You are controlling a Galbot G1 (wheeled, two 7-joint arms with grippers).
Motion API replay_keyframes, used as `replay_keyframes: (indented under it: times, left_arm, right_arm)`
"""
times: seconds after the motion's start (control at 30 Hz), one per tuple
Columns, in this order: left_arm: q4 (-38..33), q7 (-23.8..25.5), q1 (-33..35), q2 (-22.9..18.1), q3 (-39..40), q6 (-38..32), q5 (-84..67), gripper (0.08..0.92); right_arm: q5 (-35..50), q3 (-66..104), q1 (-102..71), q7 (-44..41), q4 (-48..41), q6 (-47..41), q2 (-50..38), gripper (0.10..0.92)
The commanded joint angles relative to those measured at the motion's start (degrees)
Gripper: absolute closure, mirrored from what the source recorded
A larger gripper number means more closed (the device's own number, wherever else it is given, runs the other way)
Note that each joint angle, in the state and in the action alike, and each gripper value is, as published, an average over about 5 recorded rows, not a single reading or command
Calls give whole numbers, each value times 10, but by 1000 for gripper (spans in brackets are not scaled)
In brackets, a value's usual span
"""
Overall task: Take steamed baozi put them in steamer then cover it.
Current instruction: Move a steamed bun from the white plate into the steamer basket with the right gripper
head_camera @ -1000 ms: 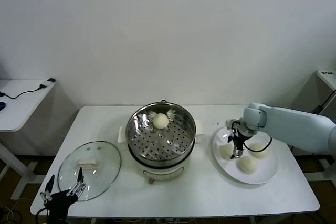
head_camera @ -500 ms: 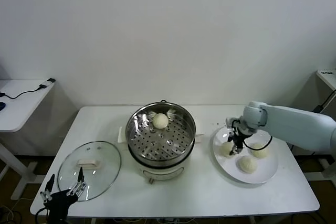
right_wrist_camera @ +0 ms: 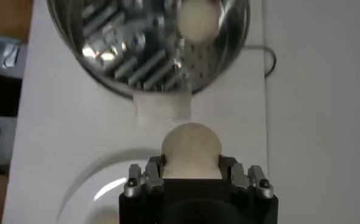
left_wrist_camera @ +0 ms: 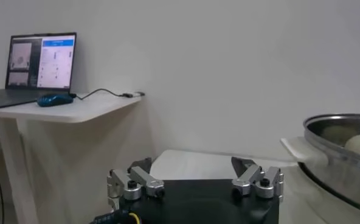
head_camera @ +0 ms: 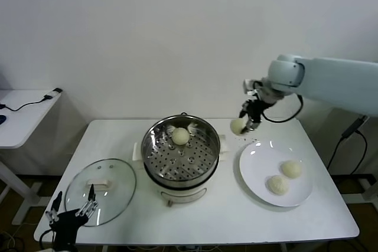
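Observation:
My right gripper (head_camera: 243, 123) is shut on a cream baozi (head_camera: 238, 126) and holds it in the air between the steamer (head_camera: 181, 151) and the white plate (head_camera: 255, 172). The right wrist view shows the bun (right_wrist_camera: 191, 149) gripped between the jaws, with the steamer (right_wrist_camera: 107, 42) beyond. One baozi (head_camera: 181, 136) lies on the steamer's perforated tray at the back. Two baozi (head_camera: 290, 169) (head_camera: 277, 185) remain on the plate. My left gripper (head_camera: 72, 213) is open and parked low at the front left, by the glass lid (head_camera: 100, 187).
The glass lid with a white handle lies flat on the table's front left. A side table (head_camera: 23, 113) with a cable stands at the left; the left wrist view shows a laptop (left_wrist_camera: 37, 67) on it. The wall lies close behind.
My right gripper has lifted one baozi off the plate and moved it up and left toward the steamer. Two buns stay on the plate. The left arm has hardly moved.

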Motion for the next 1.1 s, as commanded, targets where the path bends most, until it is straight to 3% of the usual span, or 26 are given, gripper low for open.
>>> replay_keyframes:
  times: [0.03, 0.3, 0.73, 1.1]
  left_arm:
    - [-2, 0, 0, 2, 0, 0, 1, 177]
    - [-2, -1, 3, 1, -3, -4, 1, 177]
    - [-2, 0, -1, 1, -3, 1, 0, 177]
    - [2, -2, -3, 4, -6, -1, -3, 177]
  right_arm:
    - [158, 59, 42, 87, 74, -93, 131, 423]
    - [144, 91, -79, 164, 1, -135, 229, 423]
    - [68, 94, -215, 203, -96, -150, 265, 423]
    - [48, 98, -244, 218, -128, -157, 287, 417]
